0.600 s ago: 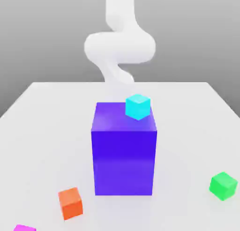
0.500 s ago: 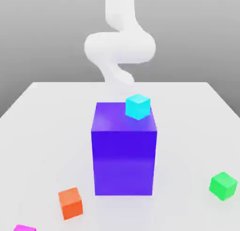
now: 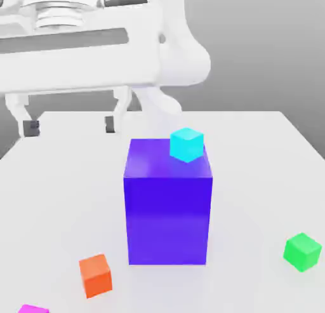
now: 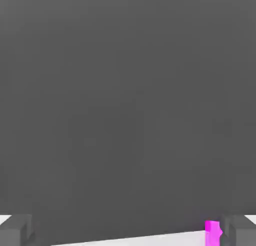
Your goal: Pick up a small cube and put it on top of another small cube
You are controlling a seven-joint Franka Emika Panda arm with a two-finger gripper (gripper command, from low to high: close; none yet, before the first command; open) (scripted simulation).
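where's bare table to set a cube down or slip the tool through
Free: the white table on the exterior view's right between the big blue-violet block and green cube, plus the far strip behind the block. Crowded: the near edge toward the exterior view's left, with the orange cube and small magenta cube.

The surface [image 3: 266, 153] is plain white, shading to pale grey toward its near edge, with no pattern. On it the large block [image 3: 167, 207] is a saturated blue-violet, its top face a little lighter than its front. The little cube [image 3: 186, 145] on the block's top is bright cyan. The small cube [image 3: 33, 308] at the surface's near edge is vivid magenta, and it shows the same magenta in the hand view [image 4: 212, 231]. Another cube [image 3: 95, 275] is orange, another [image 3: 302, 251] bright green. The arm and its pincer [image 3: 68, 126] are glossy white with dark grey fingertips [image 3: 30, 127]. The backdrop is grey, darkening toward the table.
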